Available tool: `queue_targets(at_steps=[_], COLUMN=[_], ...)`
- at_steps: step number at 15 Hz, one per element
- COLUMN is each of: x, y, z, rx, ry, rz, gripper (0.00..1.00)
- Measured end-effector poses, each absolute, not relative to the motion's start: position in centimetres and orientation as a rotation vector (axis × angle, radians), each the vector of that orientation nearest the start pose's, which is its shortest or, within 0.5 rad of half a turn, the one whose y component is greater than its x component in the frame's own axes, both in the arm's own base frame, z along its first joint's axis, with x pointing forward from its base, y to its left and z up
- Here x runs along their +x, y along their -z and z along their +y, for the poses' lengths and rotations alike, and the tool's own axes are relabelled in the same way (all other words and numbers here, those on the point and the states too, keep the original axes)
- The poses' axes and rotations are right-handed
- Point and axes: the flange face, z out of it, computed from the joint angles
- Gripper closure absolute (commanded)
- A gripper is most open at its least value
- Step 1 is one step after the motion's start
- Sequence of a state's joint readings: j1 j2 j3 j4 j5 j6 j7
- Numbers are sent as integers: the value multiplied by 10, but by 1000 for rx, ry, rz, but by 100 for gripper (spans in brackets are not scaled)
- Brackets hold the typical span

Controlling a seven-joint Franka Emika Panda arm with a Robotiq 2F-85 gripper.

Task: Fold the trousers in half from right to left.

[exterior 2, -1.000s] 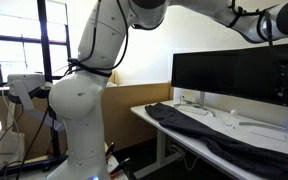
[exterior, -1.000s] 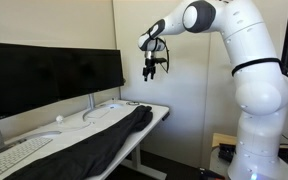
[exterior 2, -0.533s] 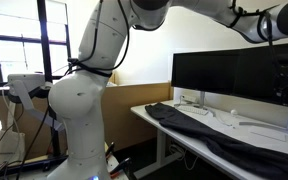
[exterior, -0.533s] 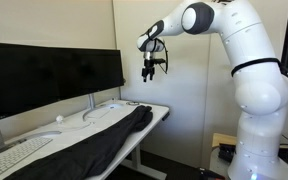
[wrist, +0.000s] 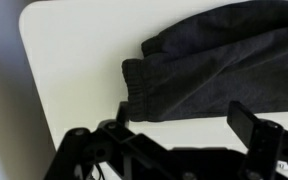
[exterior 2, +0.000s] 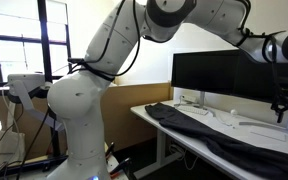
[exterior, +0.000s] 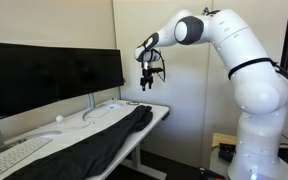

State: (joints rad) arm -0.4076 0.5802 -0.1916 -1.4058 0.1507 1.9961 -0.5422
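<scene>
The trousers (exterior: pixel 99 141) are a long dark charcoal garment lying flat along the white desk (exterior: pixel 156 109), in both exterior views (exterior 2: pixel 199 129). The wrist view shows their cuff end (wrist: pixel 199 70) near the desk's edge. My gripper (exterior: pixel 148 79) hangs in the air well above the desk's end, apart from the trousers. In the wrist view its fingers (wrist: pixel 184 122) stand spread with nothing between them. In an exterior view the gripper (exterior 2: pixel 281 104) is at the right edge, above the desk.
Black monitors (exterior: pixel 49 75) stand along the back of the desk (exterior 2: pixel 234 72). A white keyboard (exterior: pixel 19 152) and a small white ball (exterior: pixel 58 118) lie beside the trousers. A tan wall panel (exterior 2: pixel 134 98) is behind the desk.
The arm has swung and lowered: the gripper has moved down and a little toward the desk. The trousers have not moved.
</scene>
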Motion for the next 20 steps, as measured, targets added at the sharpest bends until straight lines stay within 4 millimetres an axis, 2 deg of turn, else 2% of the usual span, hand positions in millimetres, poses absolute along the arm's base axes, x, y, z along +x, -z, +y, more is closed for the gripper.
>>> queue_targets(at_steps=[4, 9, 14, 20], x=[621, 622, 627, 641], y=[-333, -286, -257, -232], z=[-379, -396, -413, -410], rx=[-3088, -3034, -3035, -3035], ry=[-32, -158, -175, -177], rz=[128, 148, 196, 200], gripper=[0, 0, 0, 0])
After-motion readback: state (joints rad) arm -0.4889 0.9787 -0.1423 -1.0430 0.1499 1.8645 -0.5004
